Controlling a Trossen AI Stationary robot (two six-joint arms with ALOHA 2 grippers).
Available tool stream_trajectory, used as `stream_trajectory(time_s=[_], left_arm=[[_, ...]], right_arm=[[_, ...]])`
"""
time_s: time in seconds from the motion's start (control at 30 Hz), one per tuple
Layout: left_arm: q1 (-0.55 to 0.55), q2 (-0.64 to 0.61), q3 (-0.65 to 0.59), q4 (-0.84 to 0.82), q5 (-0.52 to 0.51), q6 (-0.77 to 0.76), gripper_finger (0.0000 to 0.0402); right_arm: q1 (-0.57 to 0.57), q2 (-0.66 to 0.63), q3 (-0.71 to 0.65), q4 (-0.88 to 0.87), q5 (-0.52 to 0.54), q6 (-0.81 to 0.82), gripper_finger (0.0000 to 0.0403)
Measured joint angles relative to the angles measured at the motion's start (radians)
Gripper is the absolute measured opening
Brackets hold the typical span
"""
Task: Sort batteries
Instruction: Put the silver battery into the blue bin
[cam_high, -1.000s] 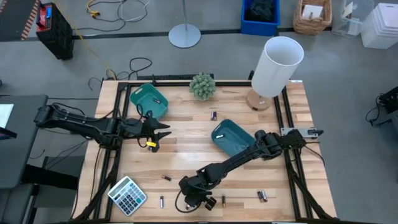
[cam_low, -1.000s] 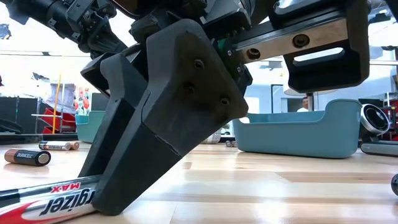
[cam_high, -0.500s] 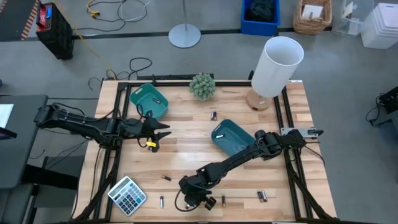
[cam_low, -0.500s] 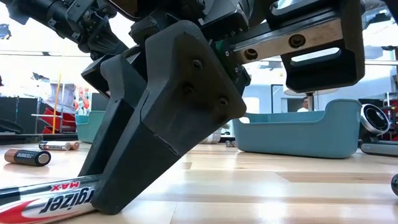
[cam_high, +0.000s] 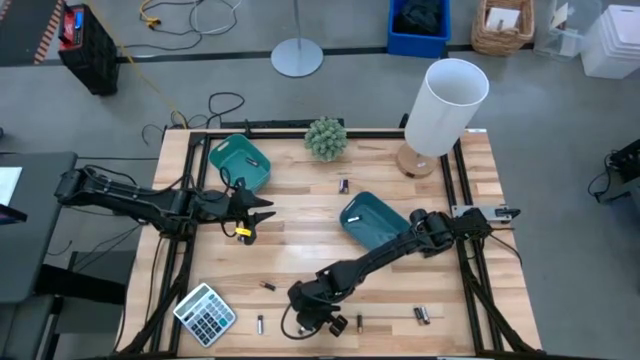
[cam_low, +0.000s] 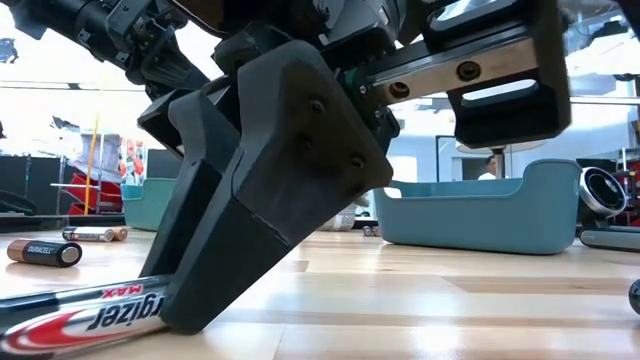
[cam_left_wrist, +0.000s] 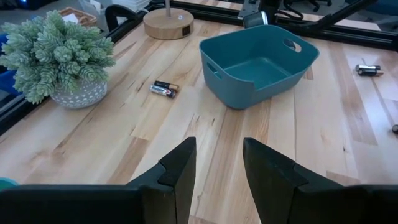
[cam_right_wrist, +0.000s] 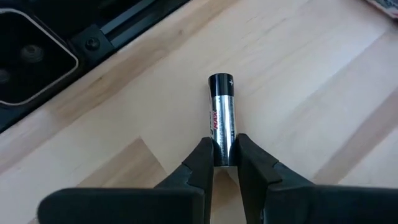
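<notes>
Silver battery (cam_right_wrist: 222, 118) lying flat, claw-pinched

Right gripper (cam_right_wrist: 224, 163) low at the near edge, fingers apparently clamped; left gripper (cam_left_wrist: 217, 167) parted.

The silver and red battery (cam_low: 85, 322) lying at the table's front edge reads, upside down, "MAX" and the letters "rgizer", while the dark battery (cam_low: 42, 251) farther back on the table carries a small label too fine to read.
</notes>
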Motion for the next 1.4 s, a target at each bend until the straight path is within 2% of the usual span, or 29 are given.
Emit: stream_trajectory(time_s=[1.2,1.4], left_arm=[[0.0,0.0,0.0,-0.004,0.0,0.001,0.0127],[0.0,0.0,0.0,-0.004,0.0,0.0,0.0127]], right_arm=[[-0.066,-0.005,0.002,-0.018,-0.002,0.045,0.007],[-0.073,-0.046,0.0,-0.059,0.023,0.035,0.007]])
